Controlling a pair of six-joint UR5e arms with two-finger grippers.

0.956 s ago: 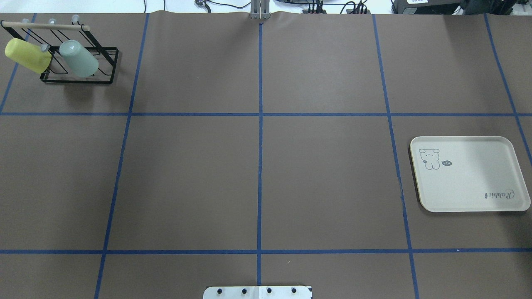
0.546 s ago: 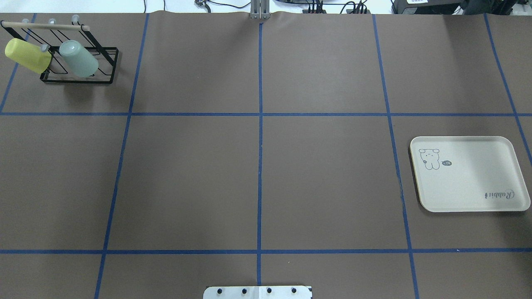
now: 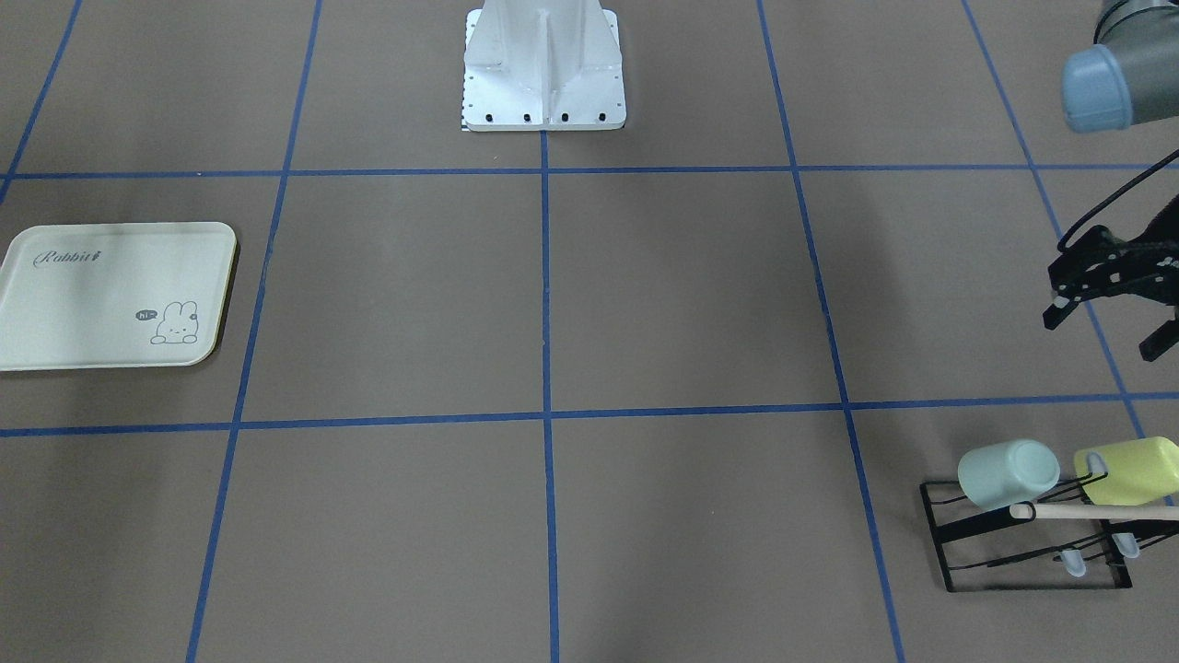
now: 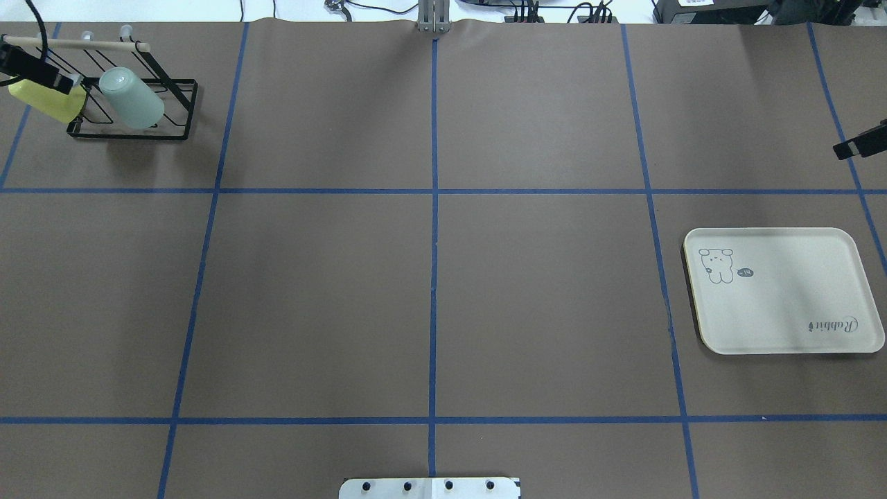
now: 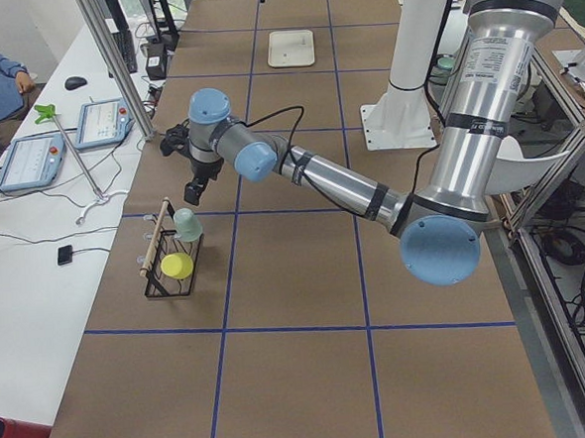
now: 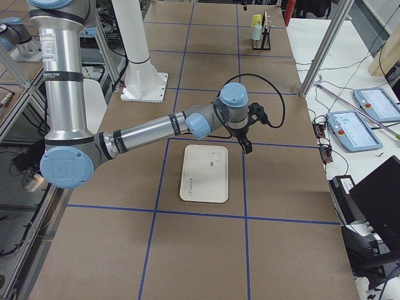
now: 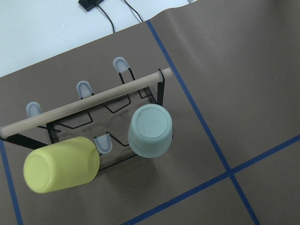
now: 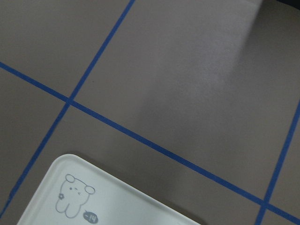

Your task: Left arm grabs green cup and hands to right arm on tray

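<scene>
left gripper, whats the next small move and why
Probably lower the left gripper, open and empty over the rack, onto the green cup, keeping clear of the yellow cup beside it; the green cup sits untouched on its peg.

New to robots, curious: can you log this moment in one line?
left gripper: open, near rack | green cup: on rack | right gripper: by tray | tray: bare

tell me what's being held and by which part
Nothing is held. The left gripper is open, clear of the green cup on the rack; the right gripper looks empty.
</scene>
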